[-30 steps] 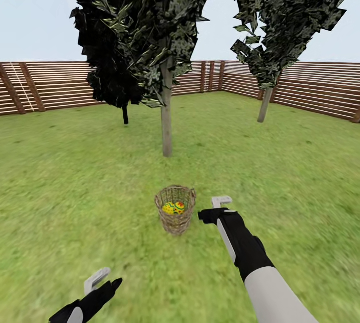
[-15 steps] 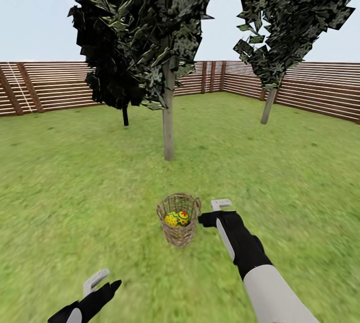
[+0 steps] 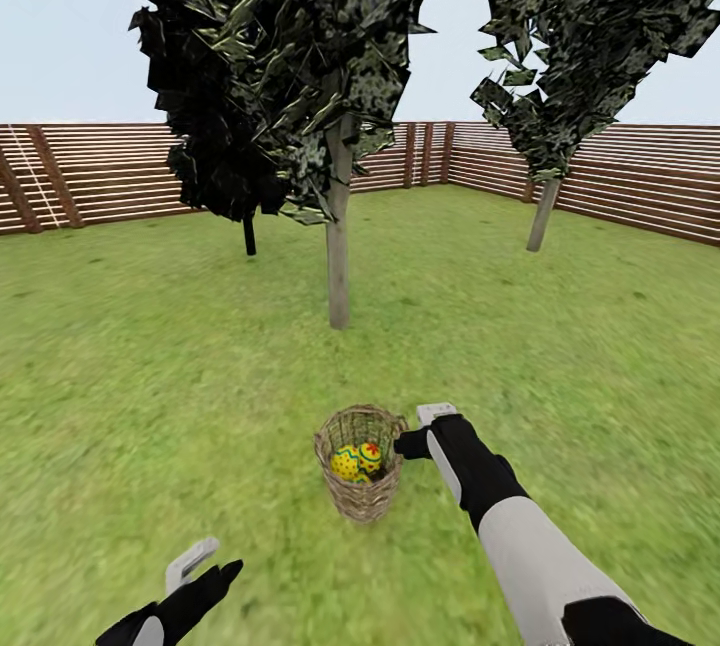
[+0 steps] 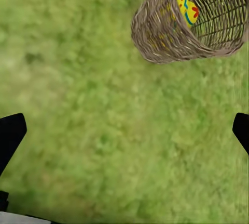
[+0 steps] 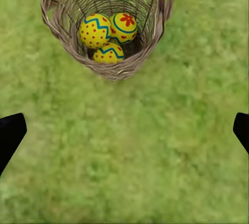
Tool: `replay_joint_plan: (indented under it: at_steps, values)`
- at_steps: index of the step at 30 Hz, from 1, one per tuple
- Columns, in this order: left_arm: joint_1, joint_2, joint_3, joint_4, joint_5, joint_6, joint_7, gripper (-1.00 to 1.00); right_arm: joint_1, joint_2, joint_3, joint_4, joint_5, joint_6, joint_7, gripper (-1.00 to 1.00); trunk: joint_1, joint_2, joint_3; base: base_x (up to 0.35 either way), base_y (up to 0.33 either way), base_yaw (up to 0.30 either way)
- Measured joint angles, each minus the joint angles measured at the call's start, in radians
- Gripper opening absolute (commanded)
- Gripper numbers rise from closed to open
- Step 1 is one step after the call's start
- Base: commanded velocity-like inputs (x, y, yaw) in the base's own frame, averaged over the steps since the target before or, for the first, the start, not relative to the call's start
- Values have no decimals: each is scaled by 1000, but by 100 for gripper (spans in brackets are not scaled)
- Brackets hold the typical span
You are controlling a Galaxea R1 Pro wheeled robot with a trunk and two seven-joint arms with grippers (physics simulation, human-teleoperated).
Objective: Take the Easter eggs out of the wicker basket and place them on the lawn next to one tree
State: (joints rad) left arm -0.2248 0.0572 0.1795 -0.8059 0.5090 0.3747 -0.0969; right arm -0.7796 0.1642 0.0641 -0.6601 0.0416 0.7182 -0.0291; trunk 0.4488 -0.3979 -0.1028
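Green lawn (image 3: pixel 150 376), one wicker basket (image 5: pixel 106 63) holding three Easter eggs (image 5: pixel 109 31), right hand (image 5: pixel 124 130) spread apart, left hand (image 4: pixel 124 135) likewise

A tan woven wicker basket (image 3: pixel 362 466) stands upright on the green lawn (image 3: pixel 150 376), with two loop handles at its rim. Inside it lie three yellow Easter eggs (image 5: pixel 109 36) with blue zigzags and red marks, touching one another. A pale-trunked tree (image 3: pixel 338 226) rises beyond the basket.
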Motion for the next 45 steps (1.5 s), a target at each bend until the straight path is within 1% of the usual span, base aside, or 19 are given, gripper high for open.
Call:
replay_joint_plan:
  at_steps: [29,45]
  values:
    - [0,0,-1,0,-5,0,0,100,-7,-2,1,10,1,3,0,100,0,0,0,327,1,0]
    - [0,0,0,1,-6,-2,11,100,-4,-8,0,8,0,3,4,100,0,0,0,328,0,0]
